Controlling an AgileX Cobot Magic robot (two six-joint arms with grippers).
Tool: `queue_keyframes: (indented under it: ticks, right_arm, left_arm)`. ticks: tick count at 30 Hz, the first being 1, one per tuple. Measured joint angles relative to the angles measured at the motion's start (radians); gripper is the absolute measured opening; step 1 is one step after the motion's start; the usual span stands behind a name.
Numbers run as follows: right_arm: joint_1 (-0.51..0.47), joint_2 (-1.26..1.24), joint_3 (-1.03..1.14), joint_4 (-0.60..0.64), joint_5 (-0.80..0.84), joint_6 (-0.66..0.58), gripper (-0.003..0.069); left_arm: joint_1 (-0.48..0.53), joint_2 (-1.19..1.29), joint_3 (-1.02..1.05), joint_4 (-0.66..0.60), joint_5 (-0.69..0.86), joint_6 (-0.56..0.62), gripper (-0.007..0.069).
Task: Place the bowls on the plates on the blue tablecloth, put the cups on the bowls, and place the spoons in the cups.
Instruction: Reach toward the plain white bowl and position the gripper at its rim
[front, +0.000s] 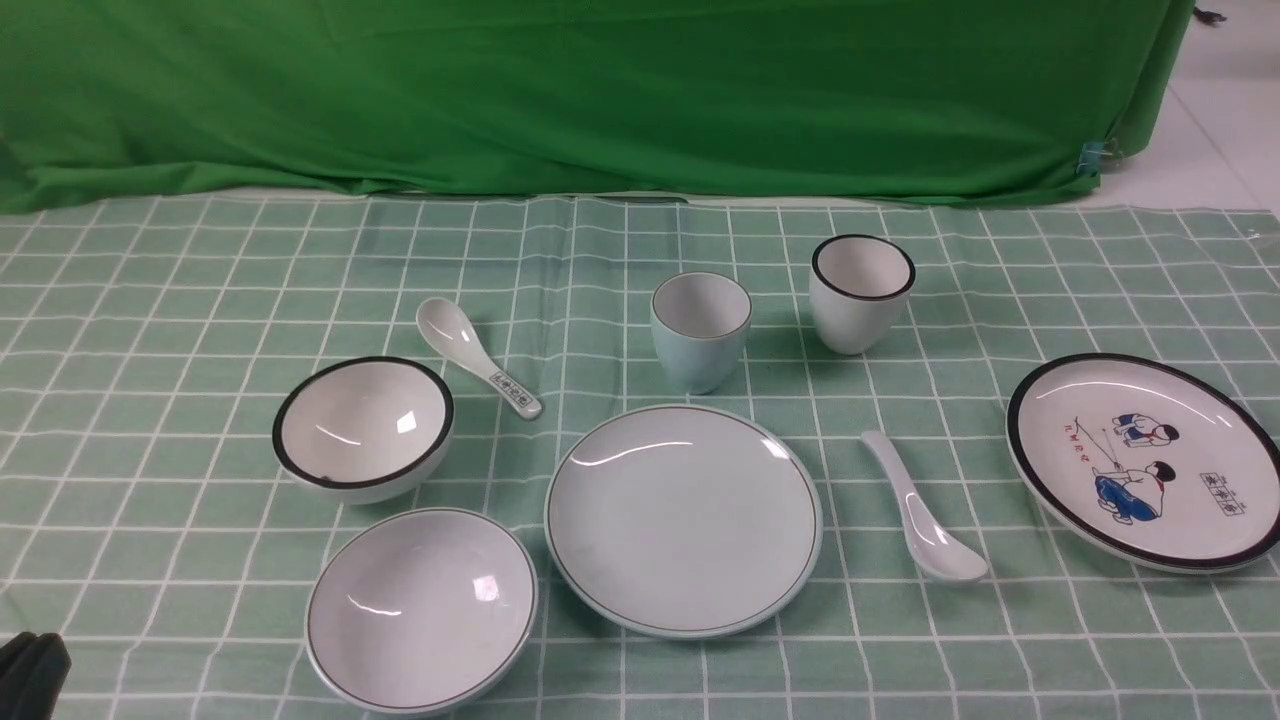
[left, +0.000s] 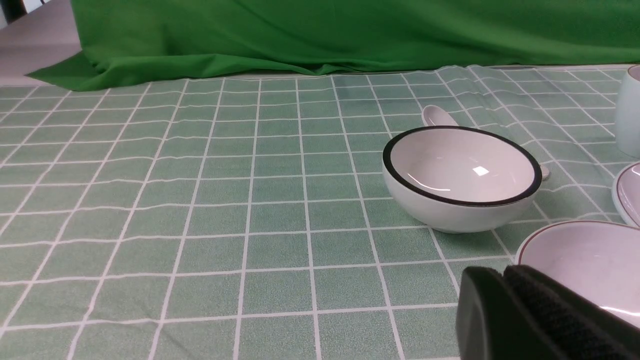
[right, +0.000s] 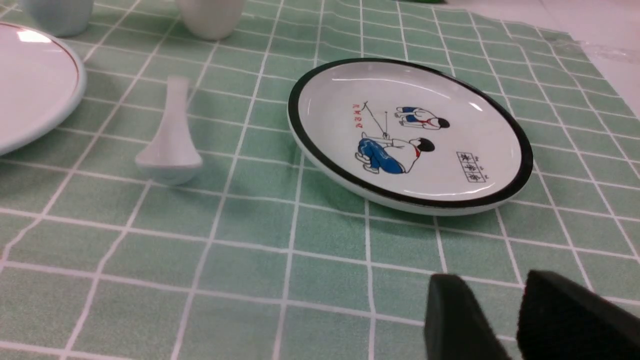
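The left hand (left: 502, 272) sits pressed together, empty, at the bench's (left: 35, 50) near left corner. On the tablecloth (front: 150, 330), a black-rimmed bowl (front: 363, 425), blue bowl (front: 421, 608) and marked spoon (front: 476, 355) lie left. The blue plate (front: 684, 520) is central, with the blue cup (front: 700, 330) and white cup (front: 861, 292) behind. The plain spoon (front: 922, 510) and cartoon plate (front: 1145, 460) lie right. The right hand (right: 495, 282) is slightly spread, empty.

Probably a lab's staged recording set, not a home: ahead of the left gripper (left: 504, 280) a plain bright green draped backdrop cloth (left: 320, 35) rises behind the pale blue-green white-gridded tablecloth (left: 200, 200), with bare pale floor (front: 1225, 110) beyond.
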Motion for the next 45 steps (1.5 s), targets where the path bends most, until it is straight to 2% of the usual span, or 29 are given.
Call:
queue_keyframes:
  ticks: [5,9,10,11,12,14,17,19,21,23,24,26,27,28,33,34,37,39,41,43,45]
  right_arm:
    - [0.0,0.0,0.0,0.0,0.0,0.0,0.0241]
    - [0.0,0.0,0.0,0.0,0.0,-0.001,0.0241]
    - [0.0,0.0,0.0,0.0,0.0,-0.001,0.0241]
    - [0.0,0.0,0.0,0.0,0.0,-0.001,0.0241]
    - [0.0,0.0,0.0,0.0,-0.007,-0.001,0.0241]
    - [0.0,0.0,0.0,0.0,-0.017,-0.001,0.0241]
    - [0.0,0.0,0.0,0.0,-0.024,0.0,0.0241]
    - [0.001,0.0,0.0,0.04,-0.069,0.085,0.0241]
    - [0.003,0.0,0.0,0.08,-0.12,0.17,0.0241]
    - [0.005,0.0,0.0,0.127,-0.193,0.293,0.0241]
    - [0.007,0.0,0.0,0.15,-0.258,0.398,0.0241]
    - [0.007,0.0,0.0,0.17,-0.346,0.515,0.0241]
    - [0.007,0.0,0.0,0.172,-0.358,0.527,0.0241]
    - [0.007,0.0,0.0,0.174,-0.39,0.549,0.0241]
    - [0.007,0.0,0.0,0.178,-0.44,0.567,0.0241]
    - [0.007,0.0,0.0,0.178,-0.454,0.574,0.0241]
    - [0.009,0.0,-0.007,0.178,-0.474,0.594,0.0239]
    - [0.022,0.002,-0.053,0.176,-0.376,0.583,0.0206]
    - [0.058,0.049,-0.193,0.175,-0.162,0.492,0.0109]
    - [0.103,0.159,-0.356,0.174,0.066,0.409,0.0044]
    - [0.169,0.351,-0.549,0.173,0.335,0.299,0.0029]
  left_arm:
    - [0.0,0.0,0.0,0.006,-0.013,-0.001,0.0017]
    - [0.0,0.0,0.0,-0.155,-0.093,-0.046,0.0017]
    - [0.0,0.0,0.0,-0.256,-0.152,-0.086,0.0017]
    - [0.0,0.0,0.0,-0.268,-0.152,-0.086,0.0017]
    - [0.0,0.0,0.0,-0.371,-0.223,-0.131,0.0017]
    - [0.0,0.0,0.0,-0.421,-0.285,-0.164,0.0017]
    - [0.0,0.0,0.0,-0.449,-0.388,-0.229,0.0017]
    - [0.0,0.0,-0.001,-0.439,-0.566,-0.361,0.0017]
    - [0.0,-0.001,-0.032,-0.386,-0.593,-0.421,0.0017]
    - [0.0,0.002,-0.117,-0.285,-0.544,-0.481,0.0017]
    - [0.0,0.033,-0.227,-0.182,-0.456,-0.536,0.0017]
    - [0.0,0.119,-0.423,-0.063,-0.254,-0.571,0.0017]
    - [0.0,0.141,-0.44,-0.057,-0.21,-0.571,0.0017]
    - [0.0,0.233,-0.561,-0.025,-0.045,-0.555,0.0017]
    - [0.0,0.591,-0.848,-0.068,0.472,-0.369,0.0017]
    - [0.0,0.711,-0.892,-0.111,0.589,-0.287,0.0017]
    - [0.0,0.958,-0.91,-0.207,0.712,-0.127,0.0017]
    - [-0.001,1.038,-0.903,-0.227,0.716,-0.098,0.0013]
    - [-0.028,1.137,-0.889,-0.214,0.684,-0.075,0.0005]
    - [-0.093,1.204,-0.883,-0.158,0.65,-0.122,0.0001]
    - [-0.169,1.272,-0.881,-0.053,0.62,-0.238,0.0001]
